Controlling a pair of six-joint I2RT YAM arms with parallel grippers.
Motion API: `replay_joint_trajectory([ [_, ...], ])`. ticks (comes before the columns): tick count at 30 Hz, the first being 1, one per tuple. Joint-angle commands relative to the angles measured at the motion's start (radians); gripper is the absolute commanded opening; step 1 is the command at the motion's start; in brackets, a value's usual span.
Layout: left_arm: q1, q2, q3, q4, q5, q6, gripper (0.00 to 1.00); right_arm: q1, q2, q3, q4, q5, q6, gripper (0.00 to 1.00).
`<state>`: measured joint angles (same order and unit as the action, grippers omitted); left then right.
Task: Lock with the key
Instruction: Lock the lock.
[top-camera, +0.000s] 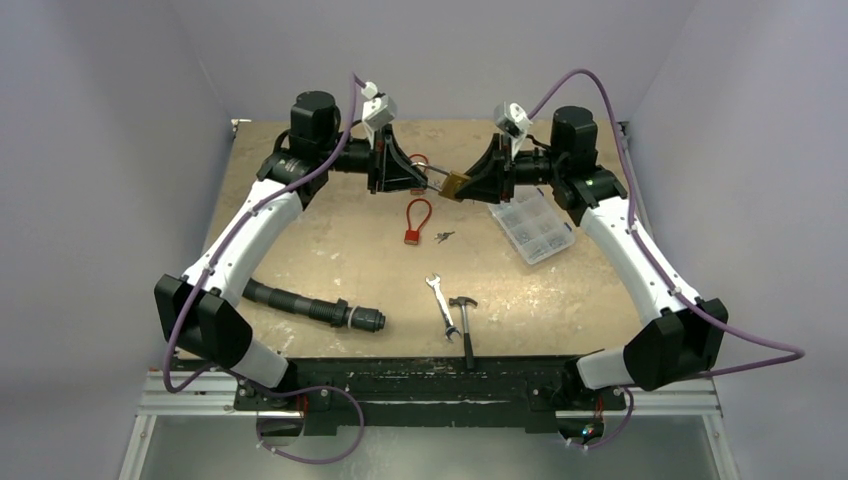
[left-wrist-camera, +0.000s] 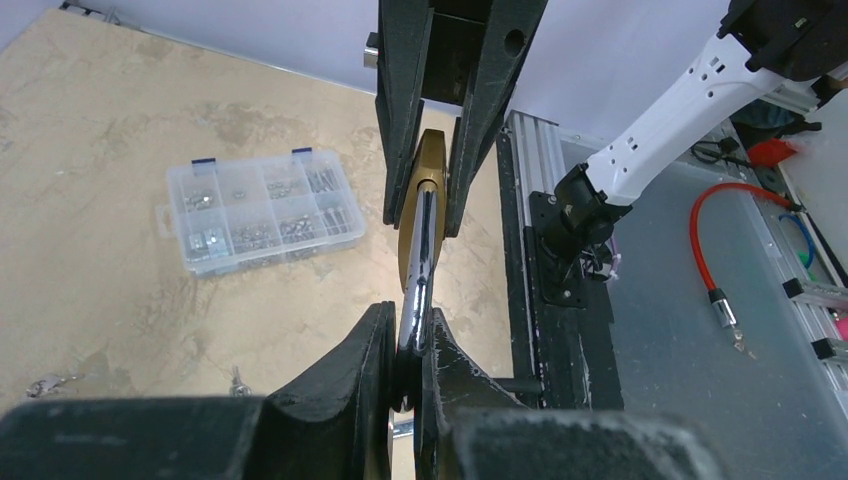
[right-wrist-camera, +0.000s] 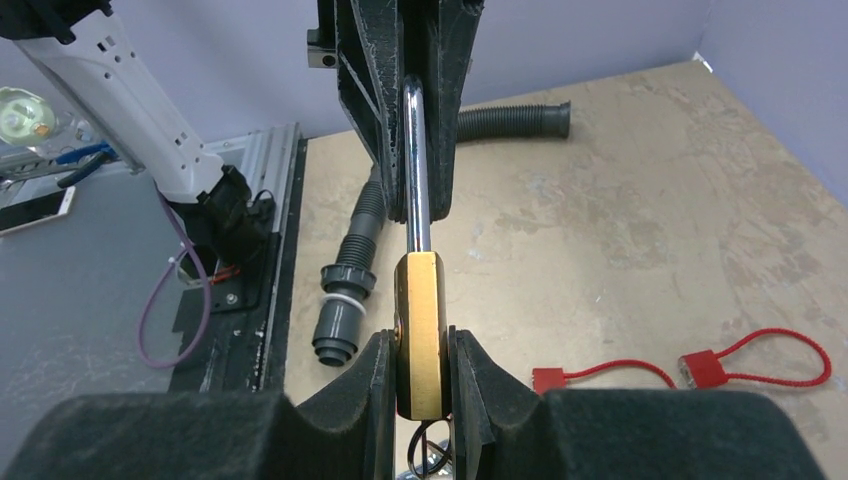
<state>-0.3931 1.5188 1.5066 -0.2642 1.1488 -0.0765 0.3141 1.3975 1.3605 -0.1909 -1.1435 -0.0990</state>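
A brass padlock (top-camera: 455, 185) is held in the air between both arms at the back of the table. My left gripper (left-wrist-camera: 410, 325) is shut on its chrome shackle (left-wrist-camera: 418, 270). My right gripper (right-wrist-camera: 420, 345) is shut on the brass body (right-wrist-camera: 420, 320), with the shackle (right-wrist-camera: 415, 170) running away into the left gripper's fingers (right-wrist-camera: 370, 60). A dark key ring (right-wrist-camera: 430, 445) hangs under the body between my right fingers; the key's blade is hidden. In the top view the left gripper (top-camera: 425, 178) and right gripper (top-camera: 470, 185) face each other.
A red cable lock (top-camera: 416, 220) and small keys (top-camera: 444, 236) lie mid-table. A clear parts box (top-camera: 532, 226) sits under the right arm. A wrench (top-camera: 440, 300), a hammer (top-camera: 465, 320) and a grey hose (top-camera: 310, 305) lie near the front.
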Motion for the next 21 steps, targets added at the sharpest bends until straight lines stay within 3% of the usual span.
replay_joint_trajectory([
  [1, -0.15, 0.032, -0.027, -0.036, 0.039, -0.02, 0.0, 0.095, -0.031, 0.079, 0.222, 0.056, 0.011, 0.0],
  [10, -0.213, 0.08, -0.036, 0.007, 0.024, 0.017, 0.0, 0.135, -0.001, 0.039, 0.653, -0.015, 0.385, 0.0],
  [14, -0.236, 0.091, -0.048, 0.046, 0.029, -0.003, 0.0, 0.147, 0.026, 0.058, 0.758, -0.012, 0.478, 0.0],
  [21, -0.254, 0.104, -0.057, 0.175, 0.023, -0.087, 0.0, 0.165, 0.037, 0.031, 0.793, -0.018, 0.497, 0.0],
])
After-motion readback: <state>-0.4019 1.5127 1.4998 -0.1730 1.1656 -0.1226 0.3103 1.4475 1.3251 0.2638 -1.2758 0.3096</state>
